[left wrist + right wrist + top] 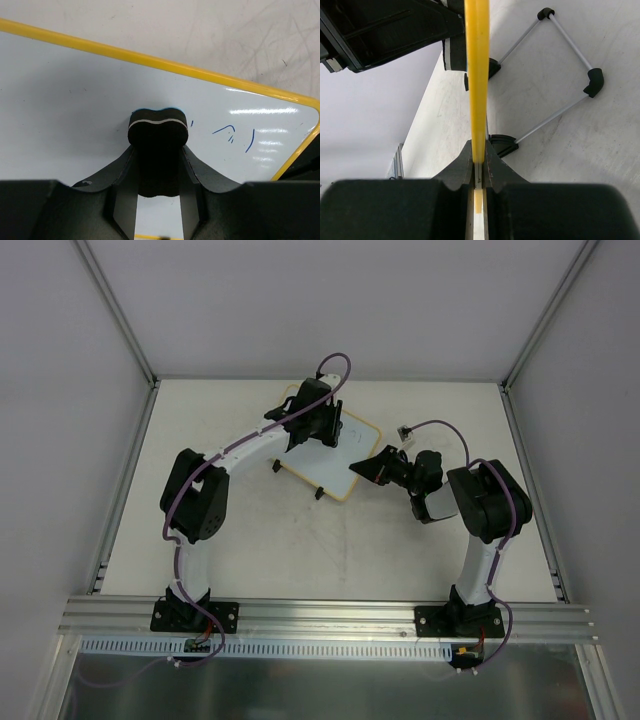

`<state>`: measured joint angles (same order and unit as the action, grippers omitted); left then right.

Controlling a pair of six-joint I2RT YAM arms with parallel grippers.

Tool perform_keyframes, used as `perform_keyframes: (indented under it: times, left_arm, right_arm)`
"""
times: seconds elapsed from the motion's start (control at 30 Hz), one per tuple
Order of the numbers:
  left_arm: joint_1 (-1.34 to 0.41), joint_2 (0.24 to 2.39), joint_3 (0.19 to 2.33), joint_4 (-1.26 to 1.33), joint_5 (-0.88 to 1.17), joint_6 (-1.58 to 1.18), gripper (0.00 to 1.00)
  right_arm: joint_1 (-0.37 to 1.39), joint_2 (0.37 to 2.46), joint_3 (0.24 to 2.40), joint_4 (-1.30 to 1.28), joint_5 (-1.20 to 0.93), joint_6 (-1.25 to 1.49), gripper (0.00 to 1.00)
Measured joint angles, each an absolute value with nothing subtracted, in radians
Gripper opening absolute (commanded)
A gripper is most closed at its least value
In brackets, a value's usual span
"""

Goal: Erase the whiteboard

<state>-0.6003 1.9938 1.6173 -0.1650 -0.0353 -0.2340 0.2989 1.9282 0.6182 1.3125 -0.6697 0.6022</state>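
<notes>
The whiteboard [335, 468] lies tilted at the back middle of the table, white with a yellow rim. My left gripper [318, 428] is over it, shut on a black eraser block [159, 131] whose end presses on the board's surface [65, 100]. A few blue pen strokes [232, 134] show to the right of the eraser near the board's corner. My right gripper [366, 468] is shut on the board's right edge; the right wrist view shows the yellow rim [478, 75] edge-on between the fingers [478, 156]. The board's black clip feet [503, 145] show beneath.
A thin wire stand with black corner pieces [592, 82] reaches from the clip feet over the table [260, 540]. A purple cable runs along the right arm. White walls close in three sides; an aluminium rail [320, 618] runs along the near edge.
</notes>
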Motion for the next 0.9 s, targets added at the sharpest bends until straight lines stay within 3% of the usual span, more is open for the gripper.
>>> perform_keyframes:
  times: [0.9]
  left_arm:
    - [-0.793, 2.013, 1.666, -0.200, -0.069, 0.029, 0.00]
  right_arm:
    - [0.299, 1.928, 0.618, 1.314, -0.679, 0.598, 0.00]
